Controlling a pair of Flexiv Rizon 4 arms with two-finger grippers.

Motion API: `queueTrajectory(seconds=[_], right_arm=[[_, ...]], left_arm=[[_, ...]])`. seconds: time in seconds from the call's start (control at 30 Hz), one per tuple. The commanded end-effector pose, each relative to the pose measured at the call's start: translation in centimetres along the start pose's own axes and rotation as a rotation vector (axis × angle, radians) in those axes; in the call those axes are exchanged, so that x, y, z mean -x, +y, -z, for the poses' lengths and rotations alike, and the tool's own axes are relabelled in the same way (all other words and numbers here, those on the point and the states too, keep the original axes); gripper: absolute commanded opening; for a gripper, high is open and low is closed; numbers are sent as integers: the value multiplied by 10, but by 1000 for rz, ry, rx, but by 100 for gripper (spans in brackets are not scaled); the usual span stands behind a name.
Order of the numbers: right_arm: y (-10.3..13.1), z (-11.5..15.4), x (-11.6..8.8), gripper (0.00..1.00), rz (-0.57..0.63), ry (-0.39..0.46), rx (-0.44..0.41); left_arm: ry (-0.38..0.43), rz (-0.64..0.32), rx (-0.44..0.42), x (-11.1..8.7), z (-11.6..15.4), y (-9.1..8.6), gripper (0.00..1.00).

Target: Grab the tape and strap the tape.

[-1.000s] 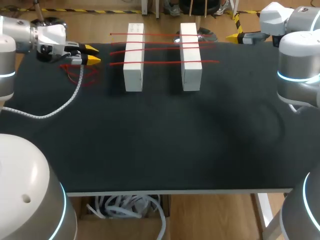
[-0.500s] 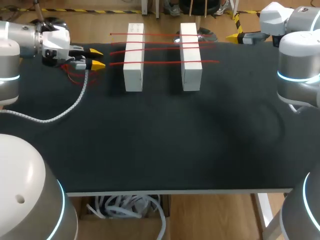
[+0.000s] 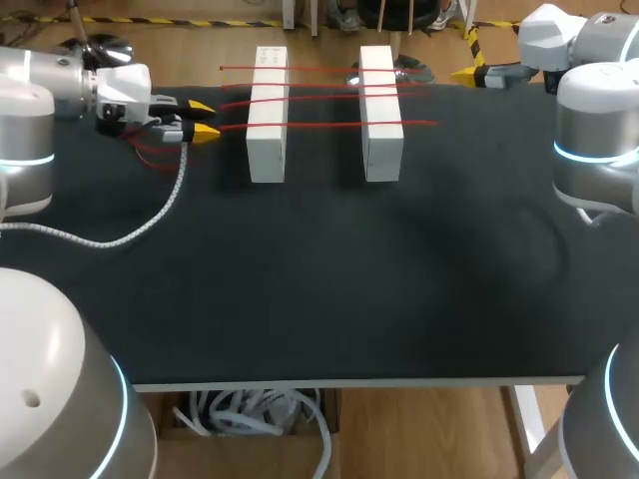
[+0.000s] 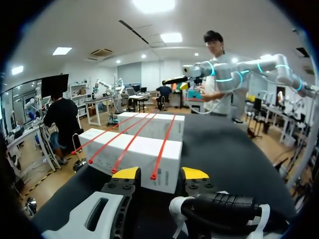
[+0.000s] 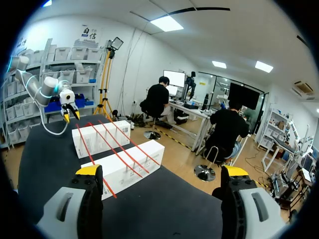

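My left gripper (image 3: 203,119) hangs just left of the left block (image 3: 268,115), with its yellow tips pointing at the block's side. The fingers stand moderately apart with nothing pinched between them. Under it, also left of that block, a loose tangle (image 3: 150,150) of red strands lies on the black table (image 3: 349,279). A white coiled cable (image 3: 130,235) trails from the wrist across the cloth.

From the left wrist, the gripper (image 4: 160,173) faces the left block (image 4: 137,157) at close range. The end of one strand of tape (image 4: 162,149) sticks out past the block's edge, ahead of the gap between the tips. I cannot tell whether either finger touches it.

Red tape (image 3: 319,126) runs in several straight strands across the tops of the left block and the right block (image 3: 379,110), bridging the gap between them. There is faint grey print on the left block's top, too small for me to make out.

My right gripper (image 3: 464,72) is off to the right of the right block, near the table's far edge. In its own view the fingers (image 5: 89,170) are spread wide and empty, with both blocks well ahead.
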State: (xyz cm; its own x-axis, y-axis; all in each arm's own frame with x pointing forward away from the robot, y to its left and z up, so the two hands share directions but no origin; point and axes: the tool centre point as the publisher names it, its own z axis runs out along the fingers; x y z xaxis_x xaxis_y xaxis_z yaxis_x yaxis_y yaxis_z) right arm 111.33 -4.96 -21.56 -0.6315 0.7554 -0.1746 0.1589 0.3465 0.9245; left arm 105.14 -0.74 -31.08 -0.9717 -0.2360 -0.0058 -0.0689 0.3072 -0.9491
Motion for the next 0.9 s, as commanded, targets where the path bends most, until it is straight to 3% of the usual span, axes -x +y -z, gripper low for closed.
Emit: queueTrajectory(seconds=[0.03, 0.1, 0.43, 0.9], right_arm=[[0, -1, 0, 100, 0, 0, 0], [0, -1, 0, 100, 0, 0, 0], [0, -1, 0, 100, 0, 0, 0], [0, -1, 0, 100, 0, 0, 0]], left_arm=[[3, 2, -9, 2, -10, 5, 32], [5, 3, -11, 2, -14, 6, 28], [-7, 37, -21, 10, -19, 13, 33], [-12, 73, -19, 15, -15, 22, 31]])
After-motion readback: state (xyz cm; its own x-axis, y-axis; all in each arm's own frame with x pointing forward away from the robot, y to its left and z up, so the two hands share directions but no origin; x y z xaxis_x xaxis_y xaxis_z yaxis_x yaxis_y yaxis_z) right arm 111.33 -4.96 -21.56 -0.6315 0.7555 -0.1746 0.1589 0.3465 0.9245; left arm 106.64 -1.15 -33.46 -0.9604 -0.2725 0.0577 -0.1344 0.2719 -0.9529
